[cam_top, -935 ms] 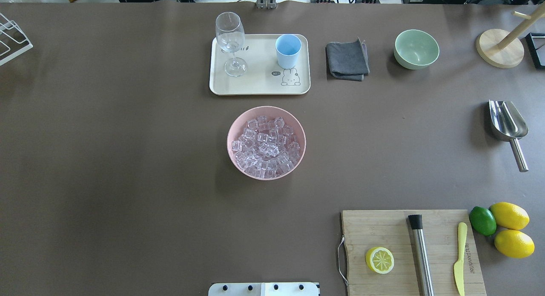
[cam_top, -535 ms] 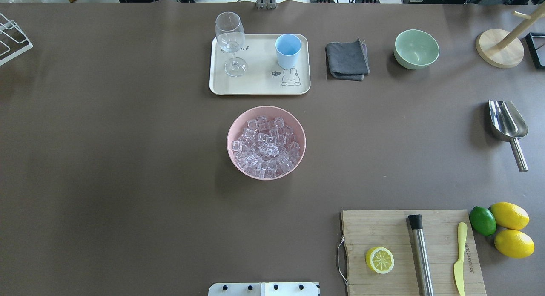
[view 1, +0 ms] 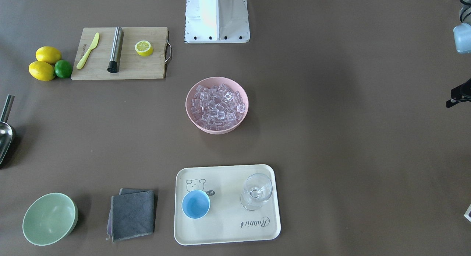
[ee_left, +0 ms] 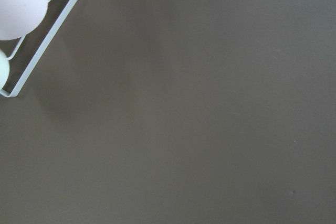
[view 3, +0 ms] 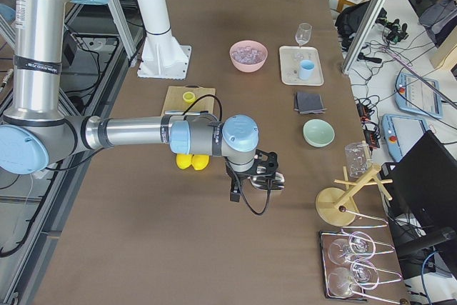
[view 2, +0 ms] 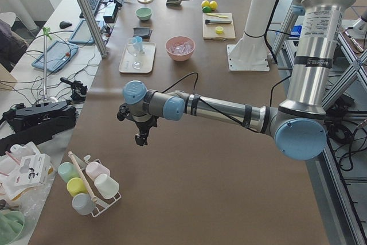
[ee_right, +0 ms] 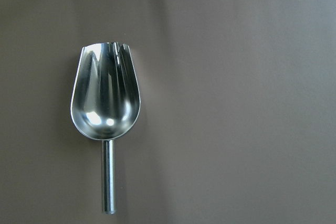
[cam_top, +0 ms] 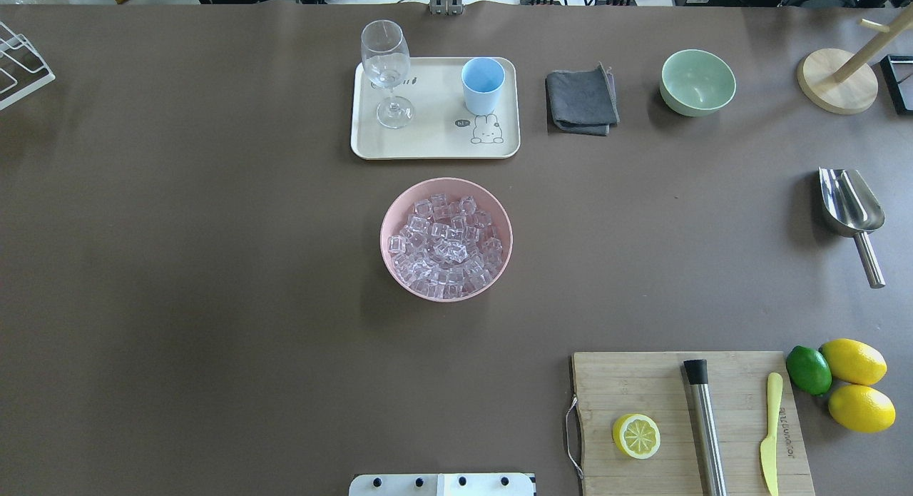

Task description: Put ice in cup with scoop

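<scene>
The silver scoop (cam_top: 851,210) lies on the table at the right edge, trough away from the robot. It shows left of centre in the right wrist view (ee_right: 105,98), where no fingers show. The ice (cam_top: 446,246) fills a pink bowl (cam_top: 385,232) at mid-table. The light-blue cup (cam_top: 483,82) stands on a cream tray (cam_top: 435,143) behind the bowl. My right gripper (view 3: 255,183) hovers over the scoop's spot; I cannot tell if it is open. My left gripper (view 2: 139,139) hangs over the table's left end, near the cup rack; its state is unclear too.
A stemmed glass (cam_top: 386,61) shares the tray. A grey cloth (cam_top: 581,100), green bowl (cam_top: 697,82) and wooden mug tree (cam_top: 838,78) stand at the back right. A cutting board (cam_top: 642,389) with a steel cylinder (cam_top: 705,424), lemons and lime sits near right. A cup rack (view 2: 89,187) is far left.
</scene>
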Motion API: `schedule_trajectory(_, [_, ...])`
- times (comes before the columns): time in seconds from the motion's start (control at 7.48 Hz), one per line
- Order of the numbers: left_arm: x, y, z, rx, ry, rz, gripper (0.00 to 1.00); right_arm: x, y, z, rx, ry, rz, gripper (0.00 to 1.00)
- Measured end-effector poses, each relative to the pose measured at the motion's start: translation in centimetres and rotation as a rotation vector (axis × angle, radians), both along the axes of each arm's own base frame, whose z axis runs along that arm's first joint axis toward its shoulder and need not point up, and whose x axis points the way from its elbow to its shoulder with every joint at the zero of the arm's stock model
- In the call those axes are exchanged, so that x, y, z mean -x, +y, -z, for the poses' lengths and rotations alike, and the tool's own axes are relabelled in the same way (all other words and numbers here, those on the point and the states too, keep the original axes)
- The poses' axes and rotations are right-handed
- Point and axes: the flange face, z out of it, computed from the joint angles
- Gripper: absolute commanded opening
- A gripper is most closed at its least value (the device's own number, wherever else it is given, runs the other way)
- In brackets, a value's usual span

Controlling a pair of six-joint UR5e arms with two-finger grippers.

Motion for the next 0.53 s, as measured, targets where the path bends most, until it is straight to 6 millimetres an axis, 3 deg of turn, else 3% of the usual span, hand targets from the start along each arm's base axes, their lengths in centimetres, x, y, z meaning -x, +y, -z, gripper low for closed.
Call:
schedule_trajectory(0.27, [-3.3, -0.2, 2.3, -0.154, 0.052, -0.059, 0.99, 3.6, -0.4, 1.4, 0.001, 0.004, -0.087, 0.99])
schedule_trajectory(0.53, [-8.9, 0.6, 5.4, -0.275, 0.17, -0.181, 0.99, 7.6, 0.4, 1.6, -0.022, 0.011, -0.128, 0.99])
